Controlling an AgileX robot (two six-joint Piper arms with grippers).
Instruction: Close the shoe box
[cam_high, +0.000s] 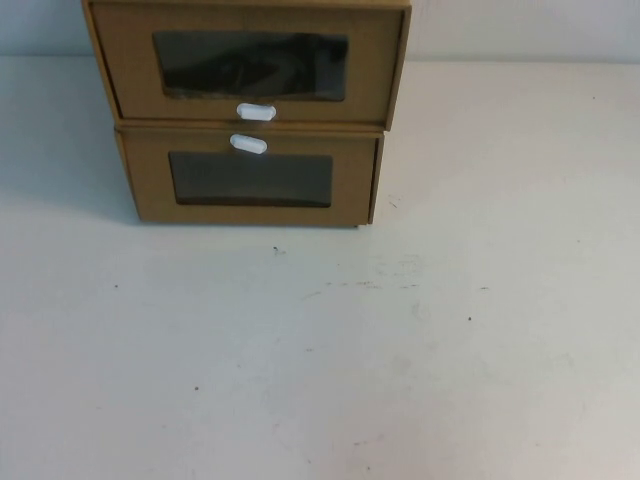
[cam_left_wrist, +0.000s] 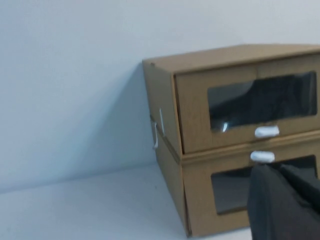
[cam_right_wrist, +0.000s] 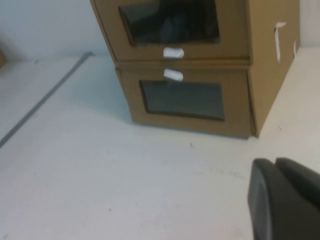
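- Left gripper (cam_left_wrist: 285, 200): dark bulk close to camera, just before lower box (cam_high: 250, 180); finger state can't be told.
- Right gripper (cam_right_wrist: 285, 200): over table (cam_high: 400, 350), short of boxes; likewise unclear.
- Shoe box (cam_high: 245, 62) stacked on lower box, drawer front near flush.

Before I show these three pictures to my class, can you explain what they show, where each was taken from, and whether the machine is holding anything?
They come from a two-armed table robot. One camera looks down from above; one sits on each wrist. On the white table stand two stacked brown boxes. The upper shoe box has its white tab below the window; the lower box has its tab above. The dark shapes at the wrist pictures' edges are the left pincer and right pincer. Both sit away from the boxes, and nothing is seen held.
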